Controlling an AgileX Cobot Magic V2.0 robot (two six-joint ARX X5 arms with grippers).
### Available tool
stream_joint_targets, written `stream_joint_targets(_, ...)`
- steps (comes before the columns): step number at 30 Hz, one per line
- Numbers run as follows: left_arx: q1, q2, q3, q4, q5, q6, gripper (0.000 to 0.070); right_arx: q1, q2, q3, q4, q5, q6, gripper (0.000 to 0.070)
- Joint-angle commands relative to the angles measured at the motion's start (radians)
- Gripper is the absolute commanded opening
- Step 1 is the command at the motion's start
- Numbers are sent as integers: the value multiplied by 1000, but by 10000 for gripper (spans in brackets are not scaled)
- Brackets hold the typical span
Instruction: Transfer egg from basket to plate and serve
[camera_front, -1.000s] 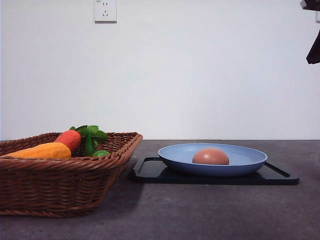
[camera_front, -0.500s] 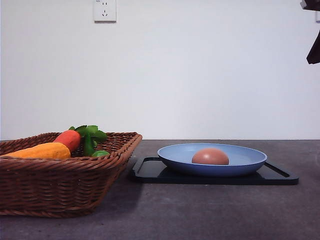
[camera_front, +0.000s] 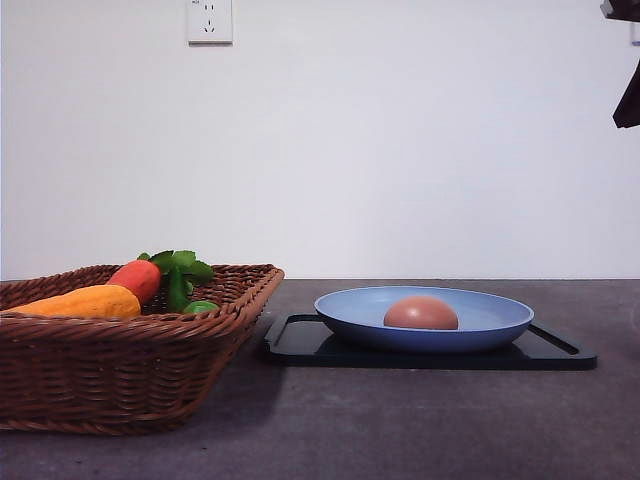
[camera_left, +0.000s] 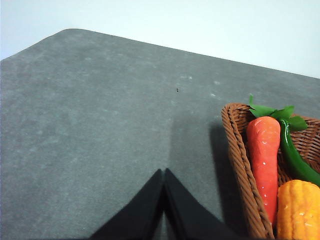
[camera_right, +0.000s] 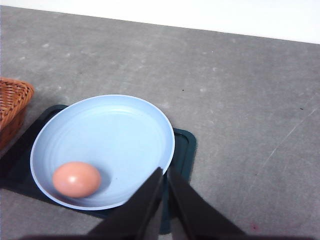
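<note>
Both my grippers, left (camera_left: 164, 200) and right (camera_right: 165, 200), sit closed and empty; nothing has moved lately, so the egg (camera_front: 421, 313) rests right of centre-frame on the plate (camera_front: 500, 325).

Count, front view and wrist views together:

- One egg (camera_front: 421, 313)
- One light-blue plate (camera_front: 500, 322)
- One black tray (camera_front: 300, 342)
- One wicker basket (camera_front: 120, 375)
- Vegetables in basket: one orange (camera_front: 85, 302), one red with green leaves (camera_front: 140, 278), one long dark green (camera_left: 295, 160)
- One wall socket (camera_front: 210, 20), upper left of the frame
</note>
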Motion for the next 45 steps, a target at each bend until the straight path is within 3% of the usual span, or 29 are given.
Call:
stream_joint_targets(1,0,-2,-24,-16,1,-1,0,5,4,9,11,2,3,0)
stream_joint_targets(21,0,-2,-23,-16,1,-1,0,5,3,9,10,6,-1,0)
stream_joint_targets(28,0,-2,-23,-12,1,-1,0,-40,-144,-45,55,161,-117,0)
stream_joint_targets(31,0,-2,-23,-12,1,-1,0,-114,-249,-133,154,120,-129,0)
stream_joint_targets(34,0,-2,-23,-11,1,-1,0,-198,-360,-238,234,18,-129,0)
stream_joint_targets(39,0,-2,-23,-11,1,-1,0,-318,-508,-362,241,-106,-128,0)
stream_joint_targets(45,0,-2,-23,-11,1,-1,0,-394,-586,-438,239,-236,-128,0)
